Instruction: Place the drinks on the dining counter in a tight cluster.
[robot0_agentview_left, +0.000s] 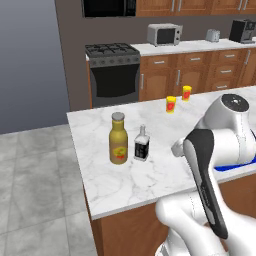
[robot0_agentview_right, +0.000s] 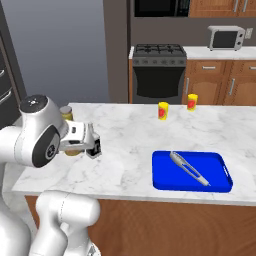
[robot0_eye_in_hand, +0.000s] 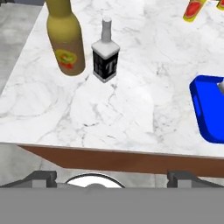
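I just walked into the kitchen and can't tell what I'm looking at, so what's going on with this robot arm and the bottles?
The robot's open gripper hangs empty above the near edge of the marble counter, looking down at two bottles. The tall yellow bottle and the small dark bottle stand upright close together, apparently not touching. Farther back sit two small yellow cups, apart from the bottles. A blue tray holding a utensil lies off to the right. Nothing is being held.
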